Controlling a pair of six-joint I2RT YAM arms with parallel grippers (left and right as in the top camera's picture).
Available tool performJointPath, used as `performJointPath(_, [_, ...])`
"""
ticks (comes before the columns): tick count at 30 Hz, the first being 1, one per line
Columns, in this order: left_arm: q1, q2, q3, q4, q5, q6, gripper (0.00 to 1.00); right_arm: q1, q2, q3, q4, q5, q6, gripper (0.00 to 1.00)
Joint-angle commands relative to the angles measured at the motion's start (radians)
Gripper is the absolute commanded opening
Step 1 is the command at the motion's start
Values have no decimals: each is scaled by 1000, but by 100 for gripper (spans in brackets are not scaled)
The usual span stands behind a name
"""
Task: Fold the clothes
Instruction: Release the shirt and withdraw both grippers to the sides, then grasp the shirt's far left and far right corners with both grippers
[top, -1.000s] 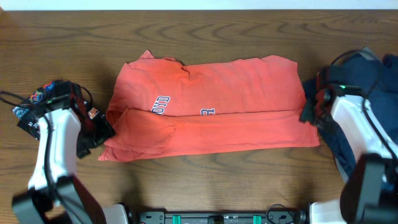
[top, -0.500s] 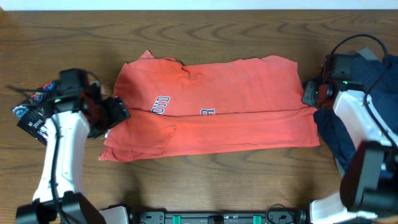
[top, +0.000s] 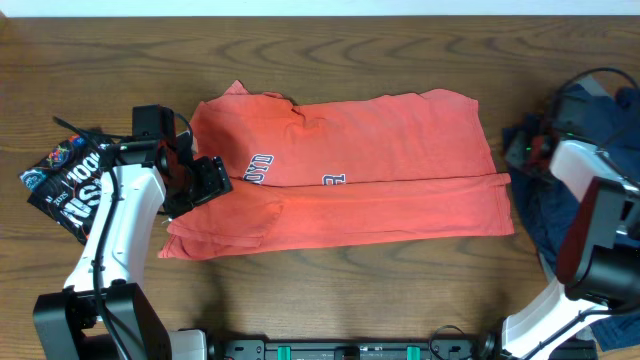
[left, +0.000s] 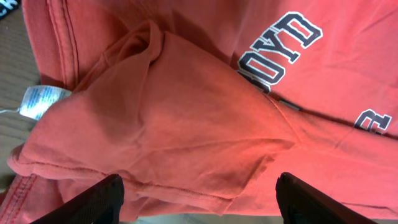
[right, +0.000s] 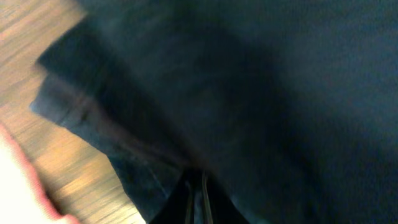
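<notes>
A red-orange T-shirt (top: 350, 170) with navy lettering lies flat across the middle of the table, its bottom part folded up over the front. My left gripper (top: 205, 180) is open and empty, hovering over the shirt's left sleeve. In the left wrist view the shirt's folded sleeve (left: 161, 124) fills the frame between my left gripper's wide-apart fingers (left: 199, 199). My right gripper (top: 520, 150) is off the shirt's right edge, over a dark navy garment (top: 580, 190). In the blurred right wrist view my right gripper's fingers (right: 196, 193) are together, against the navy garment (right: 261, 93).
A black printed garment (top: 65, 185) lies at the table's left edge, beside my left arm. The navy pile takes up the right edge. A white care label (left: 40, 99) sticks out at the shirt's left side. Bare wood table (top: 350, 60) lies behind the shirt.
My left gripper has moved up and right, from beside the shirt's lower left corner onto its left sleeve. My right gripper has moved right, off the shirt's edge and over the navy garment.
</notes>
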Motion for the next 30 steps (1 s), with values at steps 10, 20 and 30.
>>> performJointPath(10, [-2, 2, -10, -11, 9, 17, 80, -211, -42, 161, -207, -344, -86, 33])
performJointPath(20, [-2, 11, 105, 93, -25, 49, 89, 34, -177, 194, -362, -423, -232, 67])
performJointPath(30, [-1, 178, 237, 452, -58, 126, 92, 188, -175, 194, -475, -329, -197, 67])
